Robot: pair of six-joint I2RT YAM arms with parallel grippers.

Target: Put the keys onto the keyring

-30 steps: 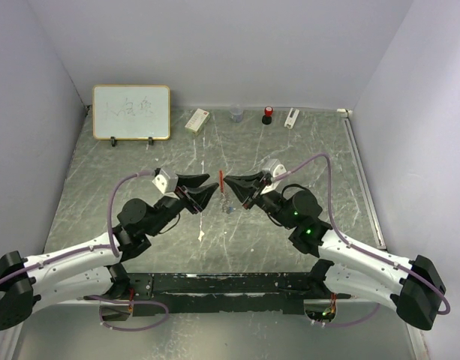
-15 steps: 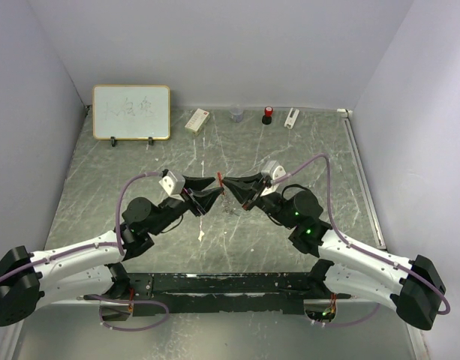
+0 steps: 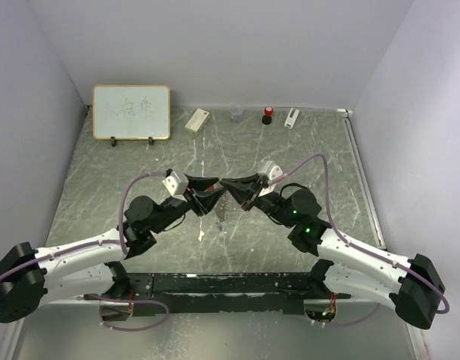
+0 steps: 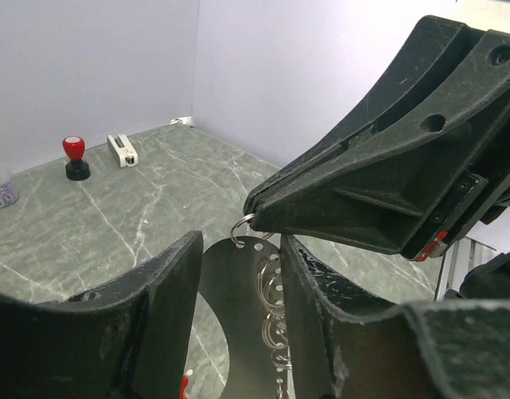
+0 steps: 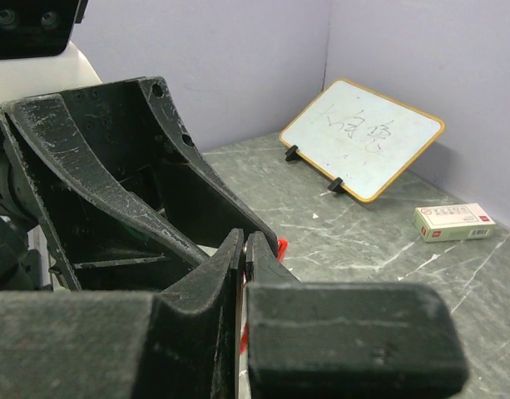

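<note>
At the middle of the surface (image 3: 305,150) the two arms meet tip to tip. The right gripper (image 4: 253,206) has its jaws pressed together, pinching the top ring of the keyring (image 4: 271,299), so the chain of thin grey rings hangs straight down from its tip, clear of the surface. The left gripper (image 4: 240,249) stands just left of it with its jaws spread. In the left wrist view the hanging rings lie in the gap between its two fingers (image 4: 167,283), and no contact can be made out. A small red bit shows low in that gap, too cropped to tell whether it is the fob or a key. Along the far edge stand a whiteboard (image 3: 131,112), a small box (image 3: 197,120) and a red-topped stamp (image 3: 267,115).
</note>
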